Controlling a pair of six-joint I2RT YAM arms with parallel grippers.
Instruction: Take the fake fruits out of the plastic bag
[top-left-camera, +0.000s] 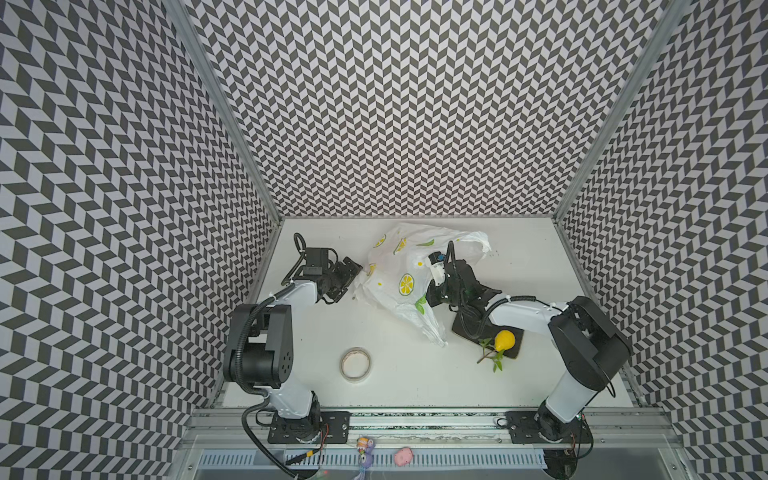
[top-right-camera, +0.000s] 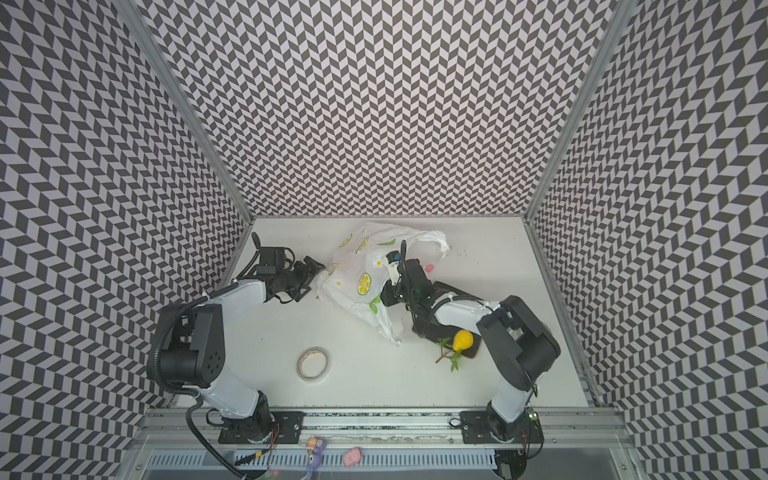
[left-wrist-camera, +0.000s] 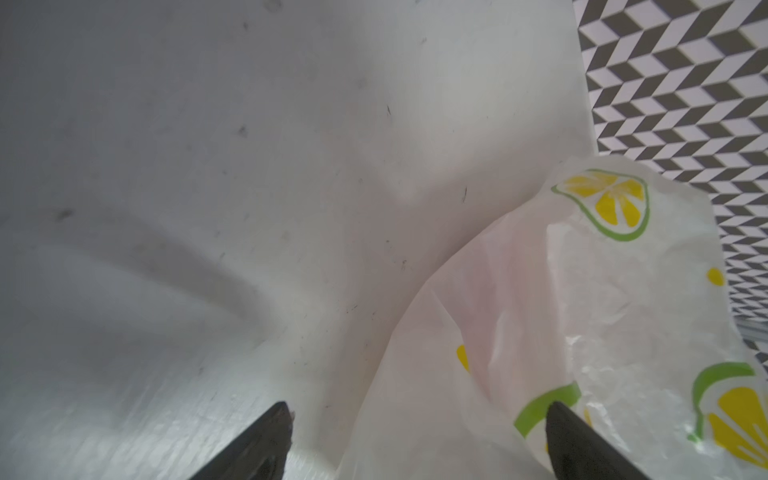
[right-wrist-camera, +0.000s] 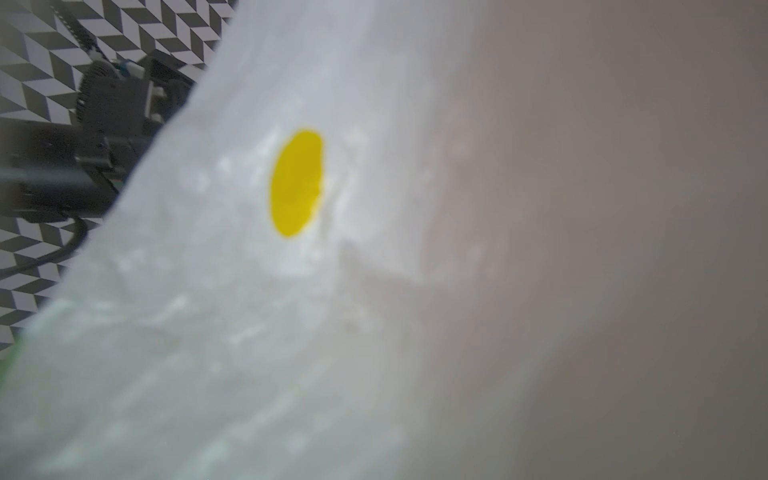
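Note:
The plastic bag (top-left-camera: 399, 266) (top-right-camera: 357, 266), white with printed lemon slices, lies crumpled at the back middle of the table. One of the fake fruits, a yellow pear (top-left-camera: 504, 340) (top-right-camera: 462, 340) with a leafy twig, rests on the corner of a dark tray (top-left-camera: 512, 355). My left gripper (top-left-camera: 351, 279) (left-wrist-camera: 417, 409) stands open at the bag's left edge, and a fold of the bag (left-wrist-camera: 582, 311) lies between its fingers. My right gripper (top-left-camera: 434, 291) reaches into the bag's right side, where the film hides its fingertips. Bag film (right-wrist-camera: 249, 291) fills the right wrist view.
A roll of tape (top-left-camera: 355, 363) (top-right-camera: 313, 363) lies flat at the front middle. A small pink block (top-right-camera: 430, 268) sits behind the right wrist. The right forearm crosses over the dark tray (top-right-camera: 471, 354). Patterned walls enclose three sides. Small toys (top-left-camera: 402, 456) lie on the front rail.

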